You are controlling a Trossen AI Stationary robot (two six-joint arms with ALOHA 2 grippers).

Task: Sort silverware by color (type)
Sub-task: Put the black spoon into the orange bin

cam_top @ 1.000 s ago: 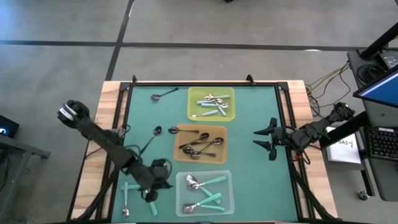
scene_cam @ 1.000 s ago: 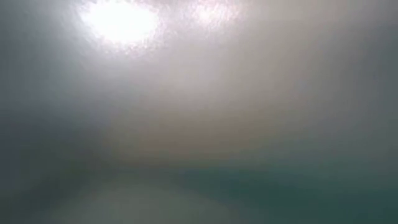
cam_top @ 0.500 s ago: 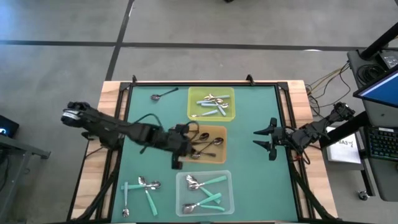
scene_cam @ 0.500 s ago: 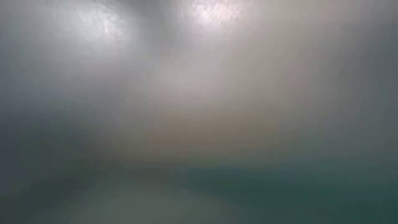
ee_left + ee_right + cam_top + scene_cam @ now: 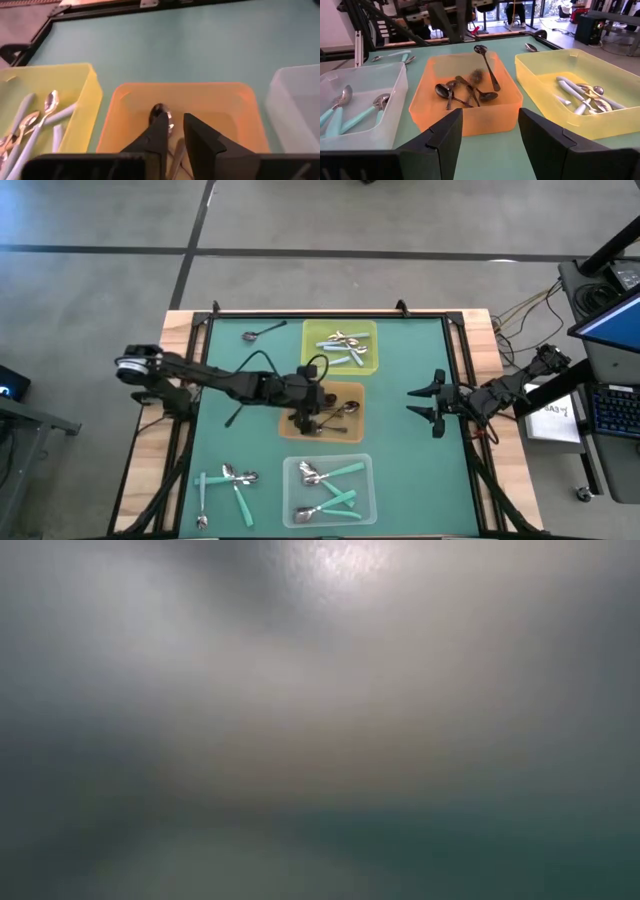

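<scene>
Dark spoon lies between left pincer tips (orange tray).

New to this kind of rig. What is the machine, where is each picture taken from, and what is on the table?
Two dark robot arms work at a green table. One picture looks straight down, one camera sits on each wrist, and the table-level picture shows nothing recognisable. Three trays hold spoons: a yellow tray, an orange tray with dark spoons, and a clear tray with teal-handled spoons. Loose spoons lie on the table. The left end effector hangs over the orange tray, fingers slightly apart, holding nothing. The right end effector waits open and empty at the table's right side.
</scene>
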